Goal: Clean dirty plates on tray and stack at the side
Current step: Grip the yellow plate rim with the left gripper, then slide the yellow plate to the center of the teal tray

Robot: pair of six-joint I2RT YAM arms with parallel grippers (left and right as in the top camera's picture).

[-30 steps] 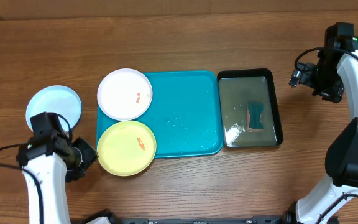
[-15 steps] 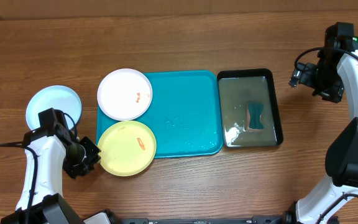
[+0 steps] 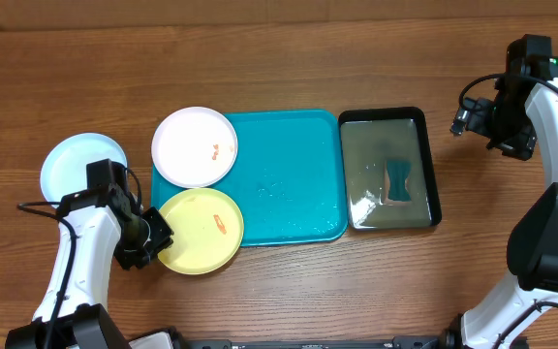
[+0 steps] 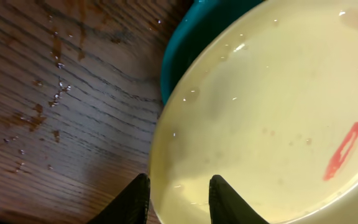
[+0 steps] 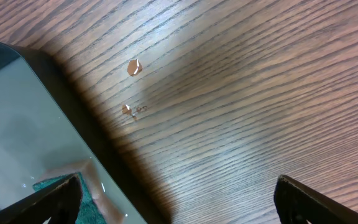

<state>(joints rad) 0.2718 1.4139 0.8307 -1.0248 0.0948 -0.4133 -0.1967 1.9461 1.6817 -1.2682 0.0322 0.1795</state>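
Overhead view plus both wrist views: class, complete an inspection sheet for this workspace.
Surface: wooden table, with water drops near the left arm.
Job's things: white plate and yellow-green plate, both orange-smeared, sit at the teal tray's left edge; cyan plate sits on the wood, left of it.
Clutter: black tray holding what looks like water and a sponge.
Grippers: left pincer straddles the yellow-green plate's rim, grip unclear; right pincer open over bare wood.
Cables: black leads along both arms.
Surroundings: nothing seen.
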